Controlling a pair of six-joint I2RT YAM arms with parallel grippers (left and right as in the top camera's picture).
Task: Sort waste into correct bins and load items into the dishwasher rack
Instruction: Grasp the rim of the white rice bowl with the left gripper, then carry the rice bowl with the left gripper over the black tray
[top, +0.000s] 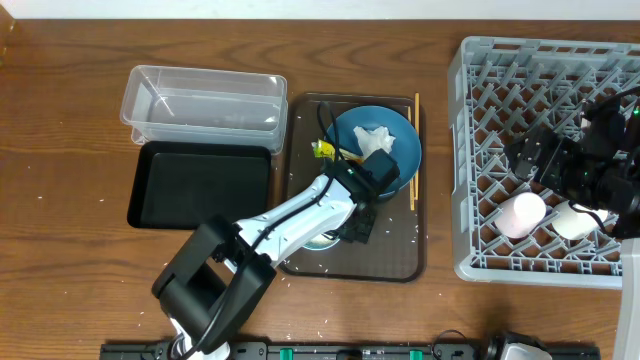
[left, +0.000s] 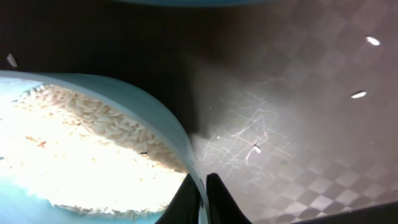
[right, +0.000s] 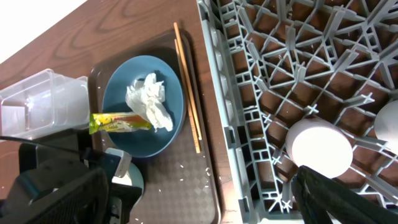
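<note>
Left gripper (left: 201, 198), fingertips drawn narrow and pinched across the rim of the light blue bowl (left: 134, 99), one finger inside and one outside. Loose rice (left: 74, 143) is heaped in the bowl, which is seated on the brown serving tray (left: 292, 124) just beside the dark blue dish (top: 350, 125); stray grains are scattered on the tray. The crumpled napkin (top: 376, 138) and yellow-green wrapper (top: 323, 150) are borne by the dish, and the chopsticks (top: 414, 150) are laid along its right side. For a clean emptying, the bowl is best lifted level under a firm pinch and tipped only once over a bin: clear tub (top: 205, 100) or black tray (top: 200, 185), both left of the serving tray. Right gripper (right: 205, 200), spread wide and empty, is held above the dishwasher rack (top: 500, 100), where the pink cup (top: 525, 213) and whitish cup (top: 572, 220) are lodged.
</note>
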